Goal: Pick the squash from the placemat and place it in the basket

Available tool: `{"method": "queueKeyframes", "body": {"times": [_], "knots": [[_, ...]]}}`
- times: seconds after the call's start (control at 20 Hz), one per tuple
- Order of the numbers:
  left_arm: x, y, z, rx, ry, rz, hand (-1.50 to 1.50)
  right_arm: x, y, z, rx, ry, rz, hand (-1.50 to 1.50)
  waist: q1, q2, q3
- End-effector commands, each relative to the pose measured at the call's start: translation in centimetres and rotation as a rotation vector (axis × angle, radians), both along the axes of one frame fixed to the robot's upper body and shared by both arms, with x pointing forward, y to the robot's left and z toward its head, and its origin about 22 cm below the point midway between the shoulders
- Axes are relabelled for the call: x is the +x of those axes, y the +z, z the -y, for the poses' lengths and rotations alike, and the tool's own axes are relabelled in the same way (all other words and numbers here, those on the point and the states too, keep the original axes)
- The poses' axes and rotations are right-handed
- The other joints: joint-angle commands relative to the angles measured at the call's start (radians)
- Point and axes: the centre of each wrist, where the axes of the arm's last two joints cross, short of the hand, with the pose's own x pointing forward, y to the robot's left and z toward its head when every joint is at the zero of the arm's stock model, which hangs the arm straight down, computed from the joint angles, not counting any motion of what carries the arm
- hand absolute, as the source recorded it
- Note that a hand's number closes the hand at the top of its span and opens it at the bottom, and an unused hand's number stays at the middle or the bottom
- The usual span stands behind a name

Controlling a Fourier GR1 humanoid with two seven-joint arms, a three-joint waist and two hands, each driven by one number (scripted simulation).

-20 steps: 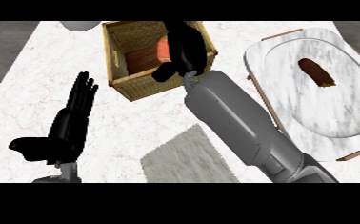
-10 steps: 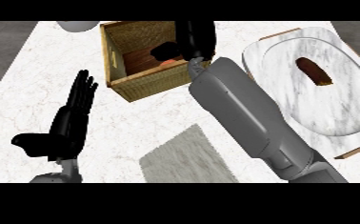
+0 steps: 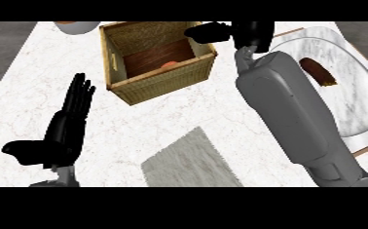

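Two hands show on my feed: nearest, the left hand [image 3: 66, 121] rests open on the bench [image 3: 215, 106], fingers up, beside the bare grey placemat [image 3: 191, 162]. Farther off, the right hand [image 3: 233, 32] hangs open-fingered by the basket [image 3: 161, 79] rim — the squash [image 3: 170, 65] already lies inside, an orange sliver against the near wall.

The right forearm [image 3: 295, 111] runs up from the lower right, its hand [image 3: 237, 32] at the far end with the thumb stretched out to the left and holding nothing. The left hand [image 3: 66, 123] rests open at the left, fingers straight and pointing up.
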Motion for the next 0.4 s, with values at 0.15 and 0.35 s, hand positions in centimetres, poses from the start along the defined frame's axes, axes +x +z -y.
{"method": "queueKeyframes", "body": {"times": [0.15,0.35], "knots": [[-1.5,0.8,-0.3,-0.003,-0.01,0.014,0.0,-2.4,1.7,7.3,0.055,0.036,0.038,-1.5,0.008,0.001,0.0],[-0.4,-0.2,-1.4,0.0,-0.003,0.007,0.0,-3.1,2.0,10.5,0.122,0.114,0.047,-1.5,0.01,0.004,0.0]]}}
